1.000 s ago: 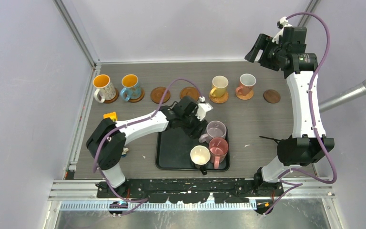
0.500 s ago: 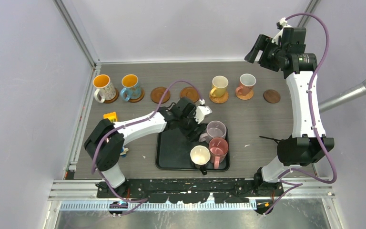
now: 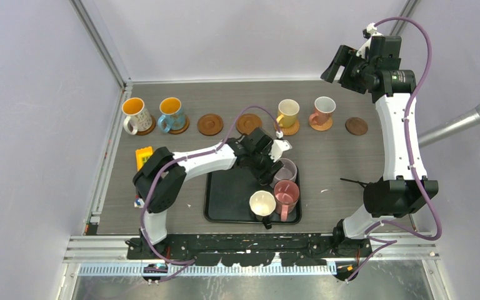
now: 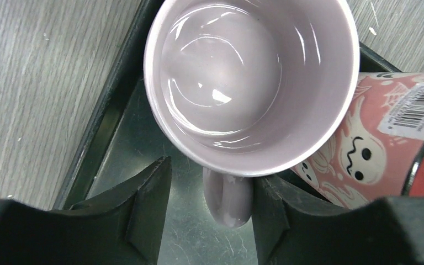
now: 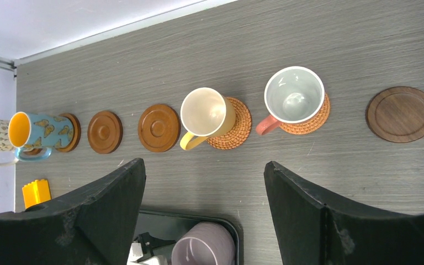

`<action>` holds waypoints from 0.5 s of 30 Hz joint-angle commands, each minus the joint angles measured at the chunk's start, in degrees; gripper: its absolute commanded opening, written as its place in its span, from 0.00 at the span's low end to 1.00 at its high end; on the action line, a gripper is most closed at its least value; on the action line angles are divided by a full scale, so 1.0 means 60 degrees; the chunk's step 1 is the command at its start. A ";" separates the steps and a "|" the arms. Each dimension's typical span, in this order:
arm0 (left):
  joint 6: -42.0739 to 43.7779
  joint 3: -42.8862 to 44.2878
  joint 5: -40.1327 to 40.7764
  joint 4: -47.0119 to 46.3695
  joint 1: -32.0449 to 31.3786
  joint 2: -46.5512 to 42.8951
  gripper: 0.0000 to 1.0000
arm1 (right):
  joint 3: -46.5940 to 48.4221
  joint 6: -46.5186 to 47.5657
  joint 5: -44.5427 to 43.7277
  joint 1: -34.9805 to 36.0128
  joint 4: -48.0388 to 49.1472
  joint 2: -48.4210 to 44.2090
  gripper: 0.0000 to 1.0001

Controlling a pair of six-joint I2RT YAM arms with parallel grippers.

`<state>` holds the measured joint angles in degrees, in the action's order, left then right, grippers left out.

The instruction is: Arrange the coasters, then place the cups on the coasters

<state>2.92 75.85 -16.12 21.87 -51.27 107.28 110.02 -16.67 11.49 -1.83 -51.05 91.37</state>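
A lilac cup (image 4: 251, 83) stands in the black tray (image 3: 225, 200), next to a pink cup (image 3: 286, 192) and a cream cup (image 3: 262, 203). My left gripper (image 4: 212, 182) is open astride the lilac cup's handle (image 4: 227, 199). The right finger touches the handle and the left finger stands apart. Along the back row, four cups sit on coasters: white (image 3: 134, 112), blue (image 3: 170, 111), yellow (image 3: 287, 112) and pink-handled white (image 3: 324, 107). Three coasters lie bare: two brown (image 3: 210, 124) (image 3: 248, 123) and a dark one (image 3: 356, 126). My right gripper (image 5: 204, 171) hangs open high over the back right.
A yellow toy block (image 3: 144, 156) lies by the left arm's elbow. A small black item (image 3: 353, 182) rests on the table right of the tray. A microphone (image 3: 475, 119) pokes in from the right wall.
The left arm has reached to the right across the tray, and its jaws now straddle the lilac cup's handle. The right arm has not moved.
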 commanded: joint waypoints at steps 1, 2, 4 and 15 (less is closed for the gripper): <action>-0.0105 0.0336 0.0177 -0.0398 0.0007 0.0267 0.52 | 0.0306 0.0022 -0.0081 0.0041 0.0194 -0.0083 0.83; -0.0109 0.0323 0.0201 -0.0437 0.0005 0.0305 0.51 | 0.0322 0.0023 -0.0083 0.0041 0.0201 -0.0073 0.83; -0.0084 0.0277 0.0260 -0.0521 0.0004 0.0353 0.47 | 0.0320 0.0026 -0.0096 0.0041 0.0194 -0.0072 0.83; 0.0458 -0.1261 0.0416 -0.1335 0.0044 -0.1122 0.03 | 0.0333 0.0049 -0.0083 0.0039 0.0149 -0.0039 0.82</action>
<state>3.99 71.83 -15.99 17.76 -52.01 105.80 110.04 -16.67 11.44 -1.85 -51.05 91.39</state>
